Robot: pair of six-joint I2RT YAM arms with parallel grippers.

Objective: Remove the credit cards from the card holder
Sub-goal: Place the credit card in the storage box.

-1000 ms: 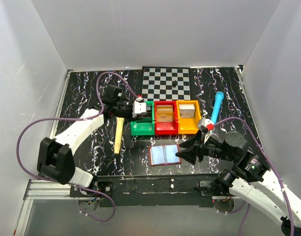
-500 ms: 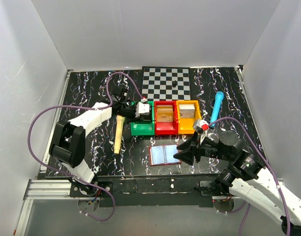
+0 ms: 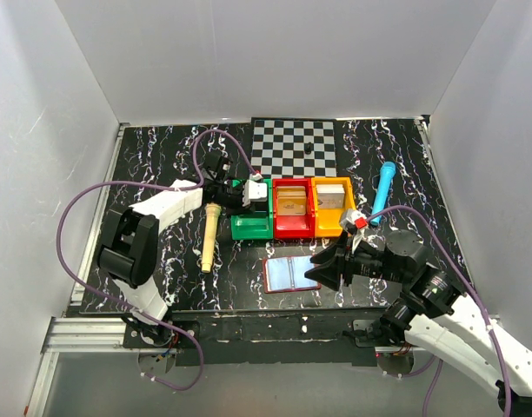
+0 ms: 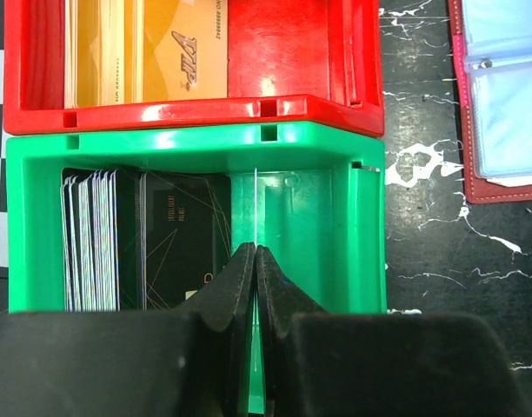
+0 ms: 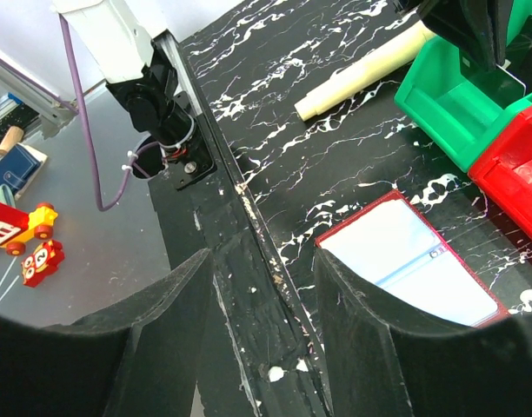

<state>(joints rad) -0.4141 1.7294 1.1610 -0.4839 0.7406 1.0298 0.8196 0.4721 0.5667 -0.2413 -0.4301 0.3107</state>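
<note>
Left wrist: left gripper (image 4: 256, 252) clenching credit card (image 4: 257, 208) edge-on over green bin (image 4: 196, 143); lowering straight before releasing advised. Card holder (image 3: 292, 273) lying open, 6 o'clock of red bin (image 3: 292, 228). Right gripper (image 5: 266, 261) spread, empty.

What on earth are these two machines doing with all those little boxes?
Two robot arms are emptying a card holder, lying open on the table. The left claw is shut over the green bin, pinching what looks like a thin card edge-on; other cards stand inside it. The right claw hangs open beside the holder, holding nothing.
</note>
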